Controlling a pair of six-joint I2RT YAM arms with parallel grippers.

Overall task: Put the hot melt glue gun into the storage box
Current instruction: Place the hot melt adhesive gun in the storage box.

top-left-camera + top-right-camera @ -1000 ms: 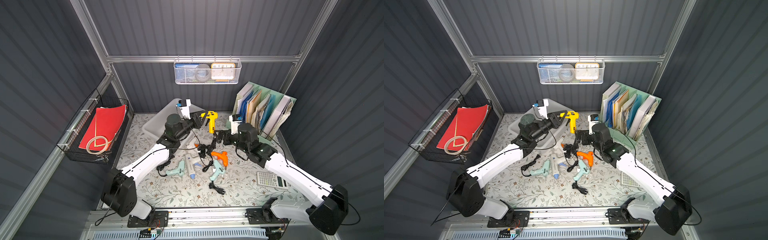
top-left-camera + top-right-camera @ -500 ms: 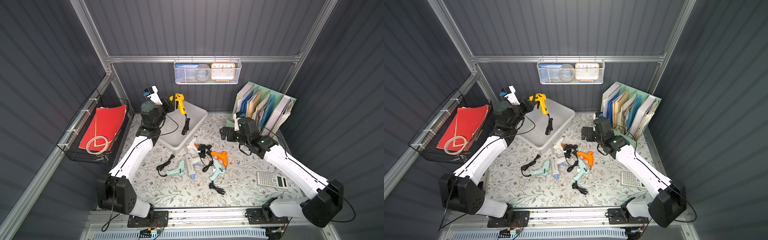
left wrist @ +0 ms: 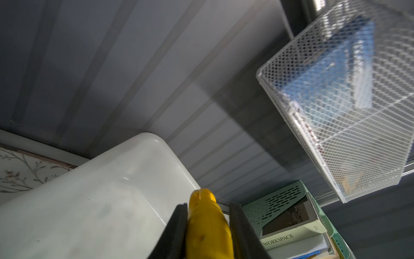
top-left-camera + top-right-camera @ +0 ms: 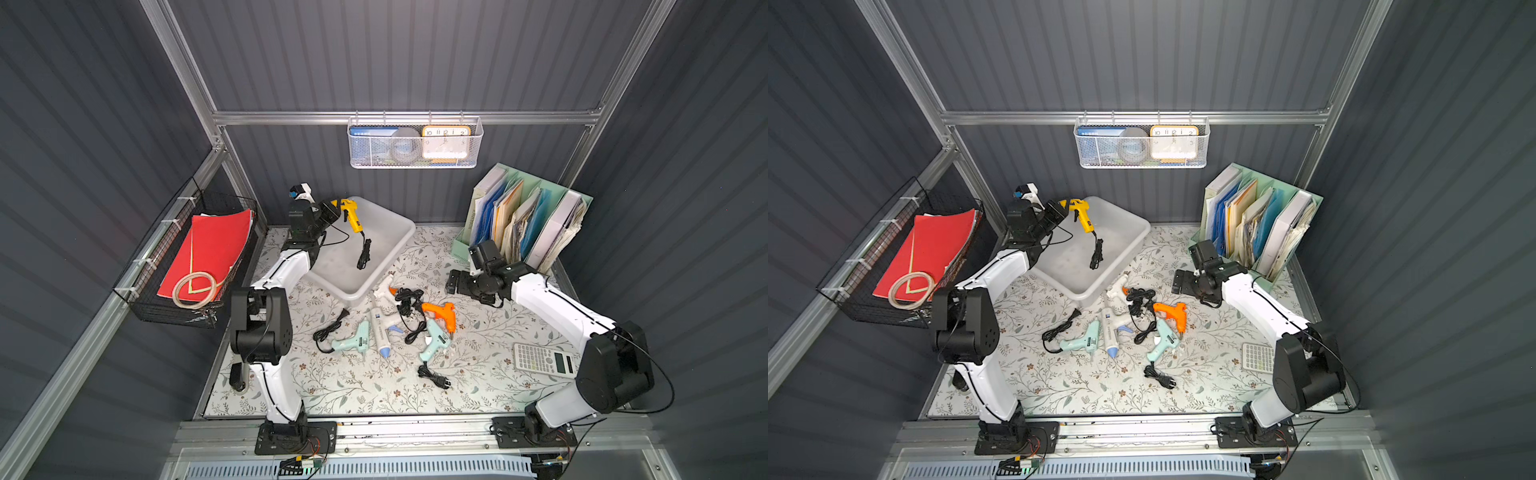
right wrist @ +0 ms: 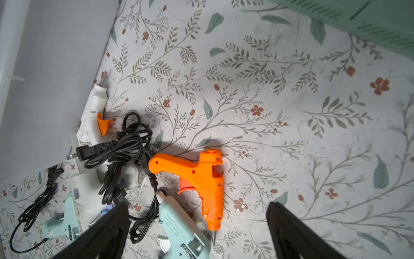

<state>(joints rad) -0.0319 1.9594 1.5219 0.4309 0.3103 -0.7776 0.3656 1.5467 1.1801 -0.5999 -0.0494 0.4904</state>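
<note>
Left claw: the left gripper [image 4: 335, 209] is clamped on the yellow hot melt glue gun [image 4: 351, 212]. The wrist view shows its black fingers [image 3: 177, 224] pressed on both flanks of the yellow body [image 3: 208, 228].
Glue gun position: it is held in the air over the far left corner of the storage box [image 4: 388, 232], with its handle pointing down.
Cord: the black bundled cord [image 4: 364, 255] dangles from the handle over the box's inside. Whether it touches the box floor cannot be told.
Storage box: the translucent tub sits skewed on the floral mat [image 4: 478, 332] at the back left, seen in both top views [image 4: 1123, 232].
Right claw: the right gripper [image 5: 197, 205] has its jaws spread wide and grips nothing. It is low over the mat, between the green file organiser [image 4: 460, 245] and the pile of guns.
On the mat: an orange glue gun [image 5: 201, 172], two mint glue guns [image 4: 353, 338] [image 4: 434, 340], a white glue gun [image 4: 379, 328] and tangled black cords [image 5: 125, 145] lie just beside the box's near corner.
Front right: a calculator [image 4: 544, 359] lies near the right arm.
</note>
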